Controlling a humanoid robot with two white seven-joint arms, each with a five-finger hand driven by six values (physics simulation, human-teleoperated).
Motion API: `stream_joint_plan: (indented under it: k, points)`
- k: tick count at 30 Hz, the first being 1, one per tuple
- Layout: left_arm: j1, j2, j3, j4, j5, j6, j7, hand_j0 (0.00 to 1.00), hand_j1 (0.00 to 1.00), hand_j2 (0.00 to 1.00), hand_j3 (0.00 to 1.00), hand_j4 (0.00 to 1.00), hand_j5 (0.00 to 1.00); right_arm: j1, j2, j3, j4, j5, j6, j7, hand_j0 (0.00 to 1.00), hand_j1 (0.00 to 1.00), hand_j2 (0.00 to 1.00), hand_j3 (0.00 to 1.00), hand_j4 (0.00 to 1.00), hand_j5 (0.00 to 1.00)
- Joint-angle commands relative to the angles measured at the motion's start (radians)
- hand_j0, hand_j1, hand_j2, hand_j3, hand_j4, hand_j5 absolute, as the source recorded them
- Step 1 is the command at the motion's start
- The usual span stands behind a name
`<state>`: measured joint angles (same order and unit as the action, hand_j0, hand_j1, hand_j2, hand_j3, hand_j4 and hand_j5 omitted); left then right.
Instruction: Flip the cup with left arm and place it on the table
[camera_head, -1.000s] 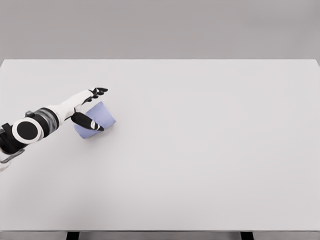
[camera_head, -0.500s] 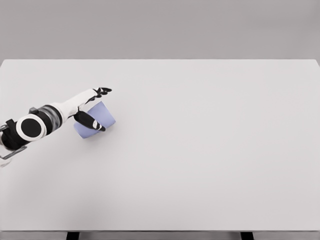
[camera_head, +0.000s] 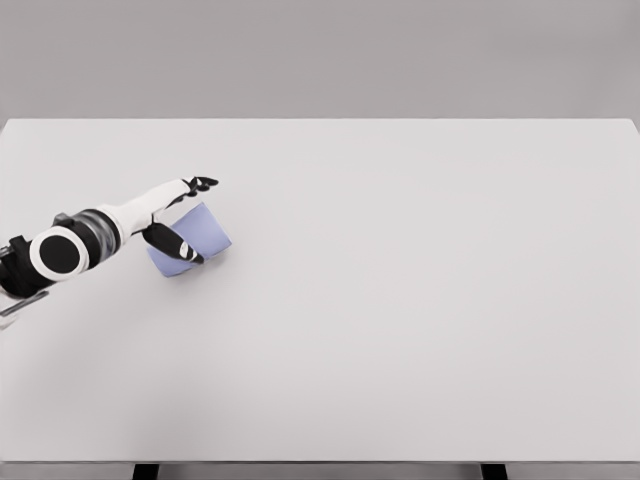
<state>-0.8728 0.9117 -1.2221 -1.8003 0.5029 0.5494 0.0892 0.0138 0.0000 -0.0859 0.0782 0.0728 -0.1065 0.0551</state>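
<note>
Left hand (camera_head: 178, 215) spread around lavender cup (camera_head: 192, 240) lying tilted on white table (camera_head: 420, 300); not visibly gripped; flip and upright placement remaining.

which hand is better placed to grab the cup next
Left. The left hand already straddles the lavender cup lying on the table, fingers spread on both sides of it. No right arm shows in the head view.

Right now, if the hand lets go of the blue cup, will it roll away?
Maybe a little. The cup looks round and seems tilted, so it could roll in a curve. It looks small and light. The left hand sits around it with fingers spread, so it might slip.
</note>
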Motion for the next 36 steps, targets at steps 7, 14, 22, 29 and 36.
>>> stream_joint_plan:
  k: [7, 14, 22, 29, 36]
  points:
    - [-0.018, 0.009, 0.001, 0.001, 0.059, 0.009, 0.001, 1.00, 1.00, 1.00, 1.00, 1.00, 1.00, 0.000, 0.000, 0.000, 0.000, -0.001, 0.001, 0.000, 1.00, 1.00, 1.00, 1.00, 1.00, 1.00]
    - [-0.031, 0.036, 0.015, 0.009, 0.098, 0.015, 0.001, 1.00, 1.00, 1.00, 1.00, 1.00, 1.00, 0.000, 0.000, 0.000, 0.000, -0.001, 0.001, 0.000, 1.00, 1.00, 1.00, 1.00, 1.00, 1.00]
    - [-0.032, 0.041, 0.030, 0.002, 0.166, 0.015, 0.003, 1.00, 1.00, 1.00, 1.00, 1.00, 1.00, 0.000, 0.000, 0.000, 0.000, -0.001, 0.001, 0.000, 1.00, 1.00, 1.00, 1.00, 1.00, 1.00]
    - [-0.032, 0.027, 0.024, 0.001, 0.181, 0.015, 0.003, 1.00, 1.00, 1.00, 1.00, 1.00, 1.00, 0.000, 0.000, 0.000, 0.000, -0.001, -0.001, 0.000, 1.00, 1.00, 1.00, 1.00, 1.00, 1.00]
    - [-0.029, 0.018, 0.015, 0.001, 0.193, 0.017, 0.001, 1.00, 1.00, 1.00, 1.00, 1.00, 1.00, 0.000, 0.000, 0.000, 0.000, -0.001, 0.001, 0.000, 1.00, 1.00, 1.00, 1.00, 1.00, 1.00]
